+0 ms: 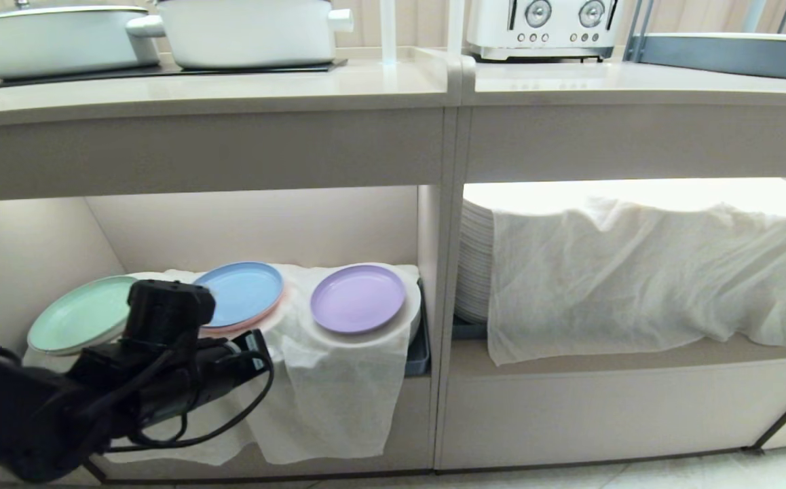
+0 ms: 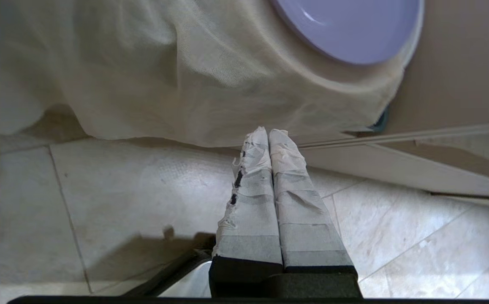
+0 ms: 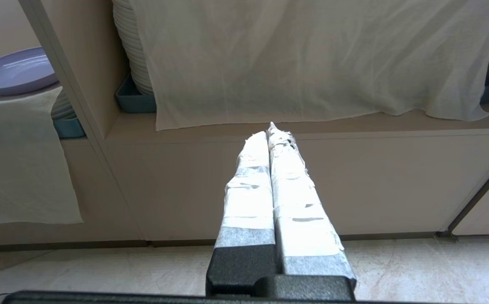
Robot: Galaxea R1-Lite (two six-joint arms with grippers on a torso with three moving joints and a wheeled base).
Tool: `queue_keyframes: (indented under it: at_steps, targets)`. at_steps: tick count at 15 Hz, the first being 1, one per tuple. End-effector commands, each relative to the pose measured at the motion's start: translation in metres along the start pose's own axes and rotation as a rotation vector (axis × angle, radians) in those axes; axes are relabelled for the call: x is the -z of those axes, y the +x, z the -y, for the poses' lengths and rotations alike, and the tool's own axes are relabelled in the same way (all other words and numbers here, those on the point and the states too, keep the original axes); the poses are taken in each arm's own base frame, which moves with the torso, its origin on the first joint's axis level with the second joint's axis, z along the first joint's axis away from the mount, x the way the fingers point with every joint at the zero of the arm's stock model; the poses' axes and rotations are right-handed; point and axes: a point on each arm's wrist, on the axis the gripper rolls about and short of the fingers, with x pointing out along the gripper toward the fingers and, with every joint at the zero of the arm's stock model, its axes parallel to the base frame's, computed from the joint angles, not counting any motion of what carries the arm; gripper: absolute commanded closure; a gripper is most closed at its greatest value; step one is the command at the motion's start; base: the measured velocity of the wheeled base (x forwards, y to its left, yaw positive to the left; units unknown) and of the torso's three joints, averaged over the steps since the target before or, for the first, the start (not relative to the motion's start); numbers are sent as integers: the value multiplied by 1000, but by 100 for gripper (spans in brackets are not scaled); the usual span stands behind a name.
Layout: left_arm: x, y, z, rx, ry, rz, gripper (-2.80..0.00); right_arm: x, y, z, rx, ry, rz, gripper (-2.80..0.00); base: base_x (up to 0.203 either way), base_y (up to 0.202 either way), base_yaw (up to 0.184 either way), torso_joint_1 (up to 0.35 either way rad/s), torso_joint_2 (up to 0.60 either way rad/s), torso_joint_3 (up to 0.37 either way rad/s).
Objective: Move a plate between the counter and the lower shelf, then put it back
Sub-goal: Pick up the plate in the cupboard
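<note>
The lilac plate [image 1: 358, 299] lies flat on the right-hand hump of the white cloth [image 1: 328, 401] inside the lower shelf [image 1: 264, 224]; it also shows in the left wrist view [image 2: 350, 29] and the right wrist view [image 3: 14, 71]. Above runs the beige counter [image 1: 230, 88]. My left arm [image 1: 162, 353] reaches in from the lower left, in front of the shelf. Its gripper [image 2: 270, 133] is shut and empty, in front of the hanging cloth and short of the plate. My right gripper [image 3: 270, 131] is shut and empty, low before the neighbouring compartment, outside the head view.
A mint-green plate [image 1: 81, 322] and a blue plate [image 1: 242, 292] sit on the other humps. A teal tray [image 1: 420, 353] edges the shelf's right side. The right compartment holds a tall white plate stack [image 1: 474, 265] under a cloth. Pots [image 1: 244, 30] and a toaster [image 1: 542, 27] stand on top.
</note>
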Motion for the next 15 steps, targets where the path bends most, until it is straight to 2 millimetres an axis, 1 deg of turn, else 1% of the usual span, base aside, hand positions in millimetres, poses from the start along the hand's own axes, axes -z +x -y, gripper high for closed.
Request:
queue_keyframes:
  at_steps: [1,4,6,8,10,12,15]
  targets:
    - [7,34,1,-45,-21,-53,0,0,0,0,0,1,0,0,0,0,0,0,0,0]
    - [-6,47,13,-80,-36,-88,0,0,0,0,0,1,0,0,0,0,0,0,0,0]
    - [-19,53,25,-85,-68,-90,0,0,0,0,0,-1,0,0,0,0,0,0,0,0]
    - [-24,62,30,-101,-88,-105,0,0,0,0,0,0,0,0,0,0,0,0,0,0]
    - [-24,69,30,-110,-91,-115,0,0,0,0,0,0,0,0,0,0,0,0,0,0]
    - [-19,76,29,-118,-90,-132,0,0,0,0,0,1,0,0,0,0,0,0,0,0]
    - [-22,84,38,-99,-121,-118,0,0,0,0,0,-1,0,0,0,0,0,0,0,0]
